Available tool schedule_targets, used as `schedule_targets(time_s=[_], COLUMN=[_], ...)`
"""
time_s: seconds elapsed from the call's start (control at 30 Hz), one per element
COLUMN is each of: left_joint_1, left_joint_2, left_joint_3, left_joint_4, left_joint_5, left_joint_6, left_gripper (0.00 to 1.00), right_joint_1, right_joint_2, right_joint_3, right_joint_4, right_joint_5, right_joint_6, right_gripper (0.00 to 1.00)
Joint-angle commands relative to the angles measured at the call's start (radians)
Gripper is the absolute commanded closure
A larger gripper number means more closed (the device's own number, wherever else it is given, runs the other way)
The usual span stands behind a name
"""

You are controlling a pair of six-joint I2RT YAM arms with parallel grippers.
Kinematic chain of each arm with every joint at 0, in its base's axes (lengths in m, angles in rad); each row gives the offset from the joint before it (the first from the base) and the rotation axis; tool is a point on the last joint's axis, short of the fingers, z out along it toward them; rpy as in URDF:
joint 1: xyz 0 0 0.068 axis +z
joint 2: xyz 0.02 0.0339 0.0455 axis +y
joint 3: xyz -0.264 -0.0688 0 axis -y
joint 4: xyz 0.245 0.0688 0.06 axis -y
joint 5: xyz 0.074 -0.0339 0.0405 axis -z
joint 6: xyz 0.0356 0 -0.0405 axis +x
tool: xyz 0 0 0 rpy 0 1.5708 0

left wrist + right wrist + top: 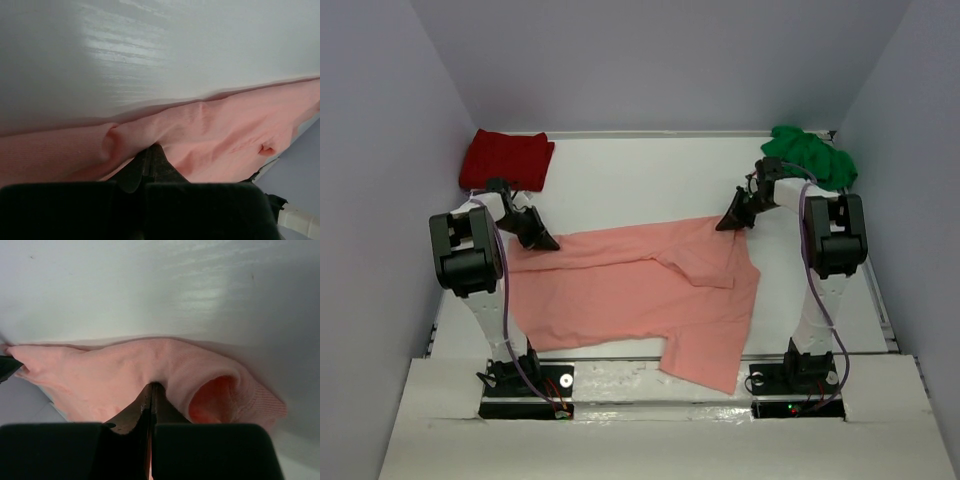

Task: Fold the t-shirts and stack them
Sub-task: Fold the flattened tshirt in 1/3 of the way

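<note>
Pink shirt (630, 290) lies spread on the tabletop (640, 180), mostly on the near side of both fingers and between them. Its far edge runs from one pair of fingers to the other. One flap reaches from the right fingers' side down to the near border of the tabletop. The cloth has a fold across the middle and is not yet flat.

The left fingers (542, 240) are clenched on the far left corner of this shirt. The left wrist view shows the cloth bunched at their tip (151, 159). The right fingers (728, 222) are clenched on the far right part of the same edge, with a small loop of cloth standing just beside them (151, 397).

I judge that the step is to stretch or fold the held edge. To do it well, both fingers should stay shut and travel together at equal speed, so the edge between them stays straight. They should lift only a little, so the rest drags flat behind them and does not wrinkle. The loop beside the right fingers may make a crease if it is not pulled out.

The red shirt (507, 158) rests beyond the left fingers, well apart from the green shirt (810, 155) beyond the right fingers.

The tabletop is white and glossy, so cloth probably slides easily. Pale walls (380, 150) close in three sides.
</note>
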Motion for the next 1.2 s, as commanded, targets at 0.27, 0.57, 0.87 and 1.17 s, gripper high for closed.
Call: schedule_targets(time_s=[0.27, 0.57, 0.87, 1.17], left_joint_1=[-0.067, -0.067, -0.057, -0.057], left_joint_2=[0.197, 0.375, 0.374, 0.304], left_joint_3=[0.213, 0.597, 0.607, 0.502], left_joint_4=[0.008, -0.123, -0.153, -0.119], left_joint_5=[-0.111, -0.191, -0.186, -0.165], left_joint_6=[-0.048, -0.071, -0.049, -0.037], left_gripper=[1.00, 1.00, 1.00, 1.00], right_joint_1=[0.004, -0.005, -0.036, -0.036], right_joint_2=[0.142, 0.237, 0.278, 0.272], right_joint_3=[0.184, 0.398, 0.506, 0.579], right_joint_4=[-0.021, -0.123, -0.153, -0.143], right_joint_5=[0.135, 0.255, 0.272, 0.182], right_joint_6=[-0.016, -0.021, -0.031, -0.073], right_gripper=[1.00, 1.00, 1.00, 1.00])
